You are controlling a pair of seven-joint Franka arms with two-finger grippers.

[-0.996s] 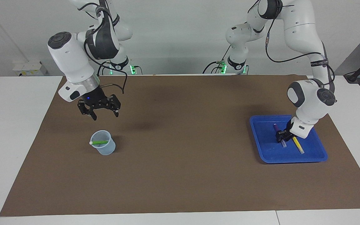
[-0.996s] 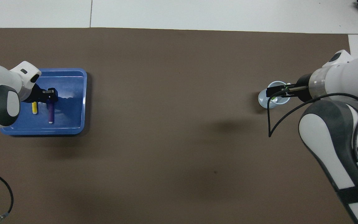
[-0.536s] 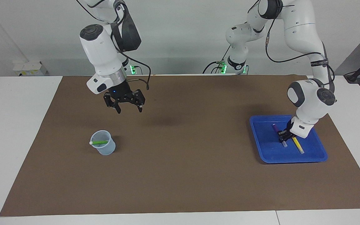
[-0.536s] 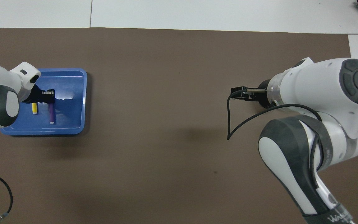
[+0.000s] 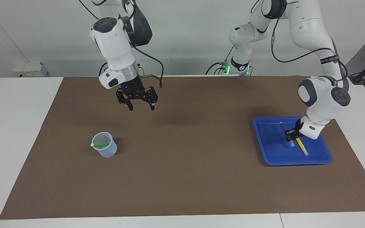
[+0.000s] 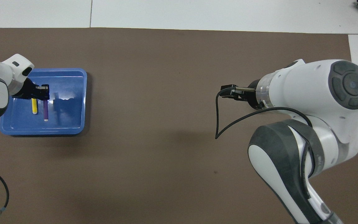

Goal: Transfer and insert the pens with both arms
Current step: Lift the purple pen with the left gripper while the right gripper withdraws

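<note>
My left gripper (image 5: 290,136) is shut on the purple pen (image 5: 282,127) near its middle and holds it tilted just above the blue tray (image 5: 271,144). In the overhead view the left gripper (image 6: 44,94) grips the purple pen (image 6: 45,112) over the tray (image 6: 70,116). The yellow pen (image 5: 302,147) lies in the tray beside it, also in the overhead view (image 6: 34,106). The green pen (image 5: 102,144) leans in a clear cup (image 5: 108,151) toward the right arm's end. My right gripper (image 5: 141,107) is open and empty, raised over the mat; it also shows in the overhead view (image 6: 228,93).
A brown mat (image 5: 185,164) covers the white table. The right arm's body hides the cup in the overhead view. A black cable (image 6: 2,189) hangs in the air from the left arm.
My right gripper has risen from over the cup and swung toward the middle of the table. My left gripper has lifted the purple pen off the tray floor and shifted slightly.
</note>
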